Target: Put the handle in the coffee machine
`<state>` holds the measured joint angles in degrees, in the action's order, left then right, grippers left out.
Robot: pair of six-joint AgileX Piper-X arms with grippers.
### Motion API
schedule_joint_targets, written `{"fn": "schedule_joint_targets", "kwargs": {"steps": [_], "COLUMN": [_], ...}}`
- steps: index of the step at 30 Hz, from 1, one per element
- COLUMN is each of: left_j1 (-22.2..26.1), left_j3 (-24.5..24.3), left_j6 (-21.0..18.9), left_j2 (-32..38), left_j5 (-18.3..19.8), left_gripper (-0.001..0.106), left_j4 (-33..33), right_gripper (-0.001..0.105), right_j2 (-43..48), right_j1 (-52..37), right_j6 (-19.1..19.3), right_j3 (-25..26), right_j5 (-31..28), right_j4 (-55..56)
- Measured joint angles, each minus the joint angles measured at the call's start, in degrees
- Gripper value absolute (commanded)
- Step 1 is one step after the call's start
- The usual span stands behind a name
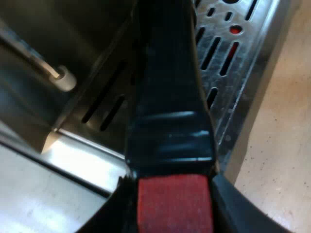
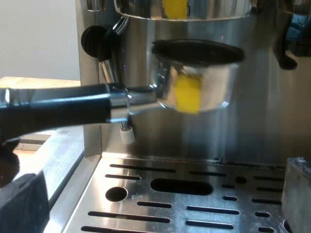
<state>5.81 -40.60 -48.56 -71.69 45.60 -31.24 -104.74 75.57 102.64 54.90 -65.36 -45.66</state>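
Clamping the handle (image 1: 167,87) at its red end, the left hand (image 1: 175,208) holds it over the drip tray (image 1: 233,53), while the right hand (image 2: 160,196) gapes empty below the holder (image 2: 194,82).

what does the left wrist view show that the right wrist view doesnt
Left wrist view: the handle's red end gripped by my left gripper, plus pale tabletop. Right wrist view: the holder's metal basket raised just under the machine's brew head. Both: the dark handle, the slotted drip tray, the steam wand tip.
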Motion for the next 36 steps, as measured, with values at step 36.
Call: {"fn": "schedule_joint_targets", "kwargs": {"steps": [36], "left_j1": [0.77], "left_j3": [-4.46], "left_j6": [-0.81], "left_j2": [-0.13], "left_j5": [2.89], "left_gripper": [0.000], "left_j4": [-0.30], "right_gripper": [0.105], "right_j2": [0.00], "right_j1": [0.00], "right_j6": [-0.16], "right_j3": [0.00], "right_j5": [0.00], "right_j4": [1.36]}}
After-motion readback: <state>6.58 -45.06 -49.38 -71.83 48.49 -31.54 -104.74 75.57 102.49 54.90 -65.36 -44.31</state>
